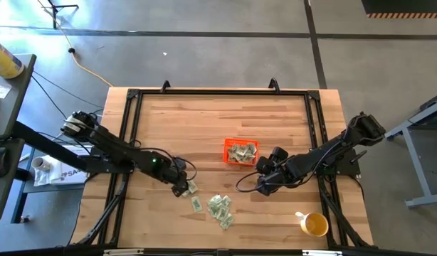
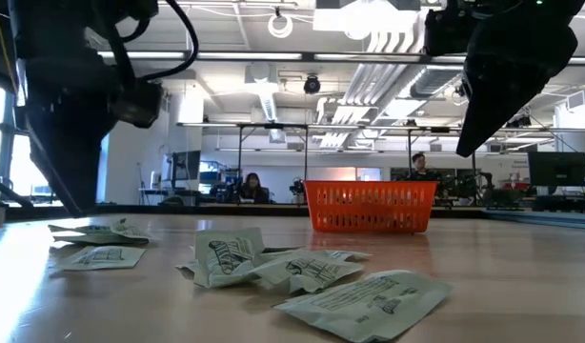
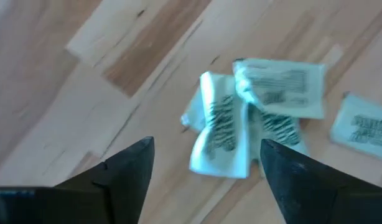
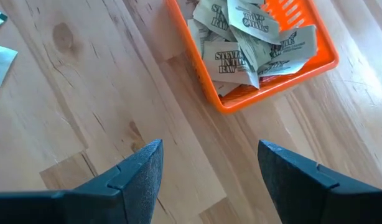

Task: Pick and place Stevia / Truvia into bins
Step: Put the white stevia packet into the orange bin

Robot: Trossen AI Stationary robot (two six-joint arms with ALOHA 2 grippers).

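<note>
Hovering spread over loose packets (image 3: 225, 127), left tool (image 3: 206, 168) holds nothing.

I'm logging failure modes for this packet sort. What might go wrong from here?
The left end effector hangs open over overlapping packets, so it may pinch two at once or only crease one. The orange bin already holds a loose heap, so another drop could slide over its low rim. The right end effector waits open beside that bin.
</note>
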